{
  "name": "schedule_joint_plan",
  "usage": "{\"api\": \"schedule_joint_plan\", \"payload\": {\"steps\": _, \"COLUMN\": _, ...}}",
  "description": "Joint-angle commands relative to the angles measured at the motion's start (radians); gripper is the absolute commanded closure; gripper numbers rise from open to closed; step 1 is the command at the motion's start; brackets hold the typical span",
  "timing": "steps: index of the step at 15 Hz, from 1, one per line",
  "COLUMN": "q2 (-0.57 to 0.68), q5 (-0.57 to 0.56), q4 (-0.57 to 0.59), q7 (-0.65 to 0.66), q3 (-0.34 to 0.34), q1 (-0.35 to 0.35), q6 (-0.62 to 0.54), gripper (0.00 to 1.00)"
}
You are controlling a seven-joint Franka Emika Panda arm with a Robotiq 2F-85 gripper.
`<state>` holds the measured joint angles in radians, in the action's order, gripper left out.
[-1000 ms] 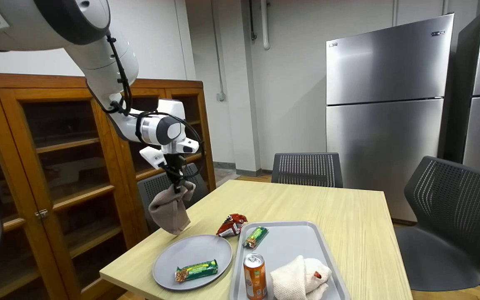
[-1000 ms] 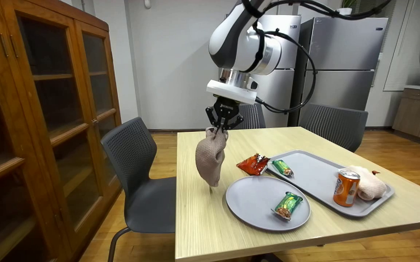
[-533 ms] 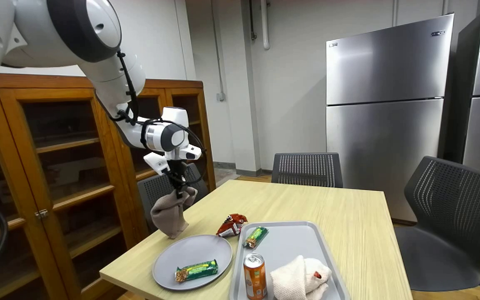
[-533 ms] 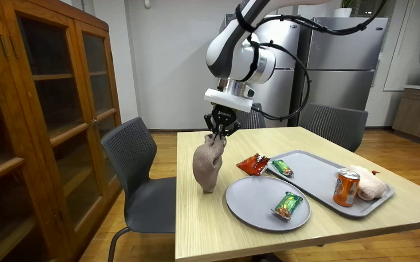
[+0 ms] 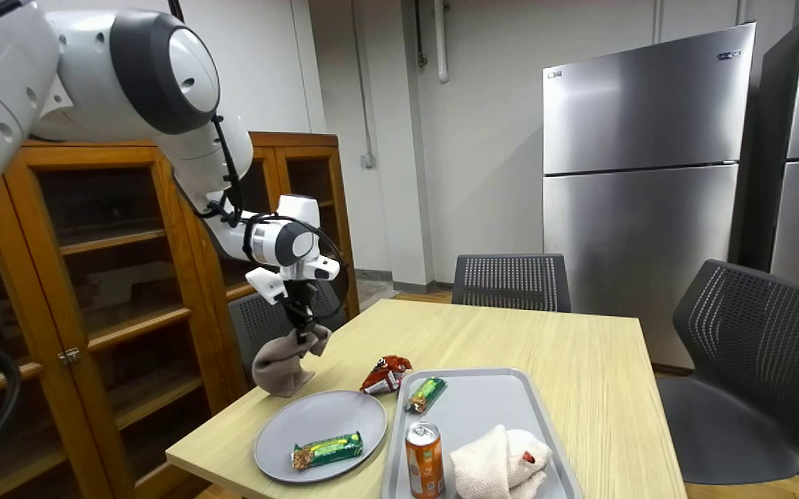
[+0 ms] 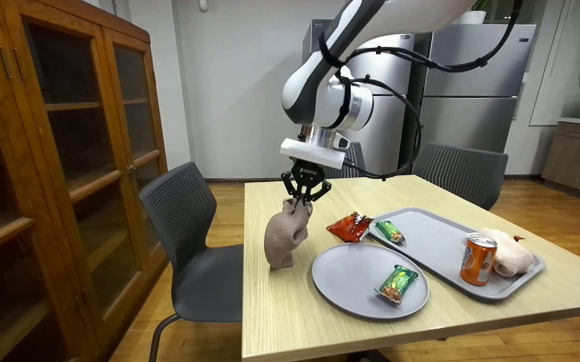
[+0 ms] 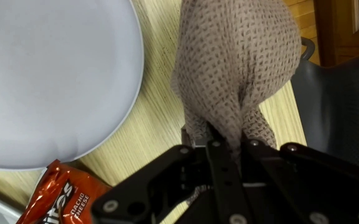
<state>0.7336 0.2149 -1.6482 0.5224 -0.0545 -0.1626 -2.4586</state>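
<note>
A brown waffle-weave cloth (image 6: 283, 239) hangs bunched from my gripper (image 6: 301, 198), which is shut on its upper part. The cloth bulges to one side, and its lower end appears to touch the table. In the wrist view the cloth (image 7: 235, 56) is pinched between the black fingers and hides the fingertips. Beside it lies a round grey plate (image 7: 58, 77), apart from the cloth. On that plate a green snack packet (image 5: 327, 450) shows in both exterior views. A red chip bag (image 7: 70, 196) lies near the plate's edge.
A grey tray (image 5: 489, 395) holds another green packet (image 5: 426, 395), an orange can (image 5: 424, 459) and a cream cloth (image 5: 499, 466). Dark chairs (image 6: 189, 241) stand around the wooden table (image 6: 279, 322). A wooden glass-door cabinet (image 6: 83, 176) is beyond the table's side.
My gripper has moved down with the brown cloth, whose lower end has come to the table and folded, bulging more. The plate, tray and packets have stayed put.
</note>
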Motion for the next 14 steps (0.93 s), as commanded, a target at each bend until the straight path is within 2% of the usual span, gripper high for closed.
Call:
{"api": "schedule_joint_plan", "payload": {"steps": 1, "q2": 0.049, "q5": 0.014, "q4": 0.073, "q7": 0.059, "q3": 0.028, "q1": -0.028, "q6": 0.041, "gripper": 0.98}}
{"api": "schedule_joint_plan", "payload": {"steps": 12, "q2": 0.130, "q5": 0.009, "q4": 0.164, "q7": 0.146, "q3": 0.040, "q1": -0.034, "q6": 0.098, "gripper": 0.98}}
{"api": "schedule_joint_plan", "payload": {"steps": 13, "q2": 0.132, "q5": 0.012, "q4": 0.167, "q7": 0.152, "q3": 0.039, "q1": -0.033, "q6": 0.101, "gripper": 0.75}}
{"api": "schedule_joint_plan", "payload": {"steps": 14, "q2": 0.132, "q5": 0.012, "q4": 0.168, "q7": 0.155, "q3": 0.038, "q1": -0.032, "q6": 0.103, "gripper": 0.64}}
